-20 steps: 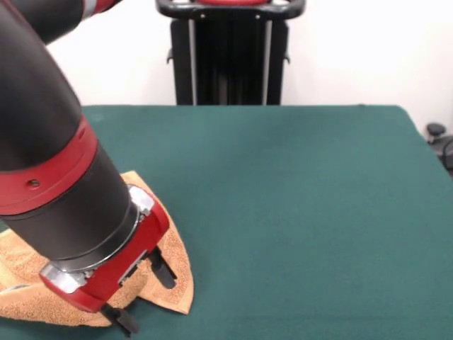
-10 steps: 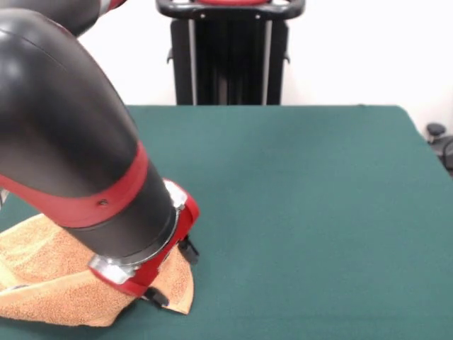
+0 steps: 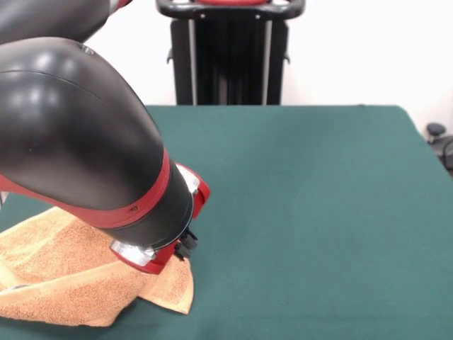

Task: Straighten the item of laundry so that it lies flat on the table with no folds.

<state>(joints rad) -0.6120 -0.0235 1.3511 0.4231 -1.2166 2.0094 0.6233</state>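
Note:
The item of laundry (image 3: 64, 276), an orange-tan terry towel, lies bunched and folded at the near left of the dark green table (image 3: 304, 212). One corner points toward the table's middle and a thick fold runs along the towel's near side. My red and black arm covers much of the towel's far part. The gripper (image 3: 185, 249) sits low at the towel's right edge, its dark fingers showing closed together just past the red wrist. Whether it holds any cloth is not visible.
The black pedestal (image 3: 230, 53) stands at the table's far side. A dark object (image 3: 440, 142) sits just off the table's right edge. The bulky black arm link fills the upper left of the view.
The arm has swung away from the near edge and toward the right. The gripper moved from the towel's near corner to its right edge. Its closed fingertips still show beside the wrist.

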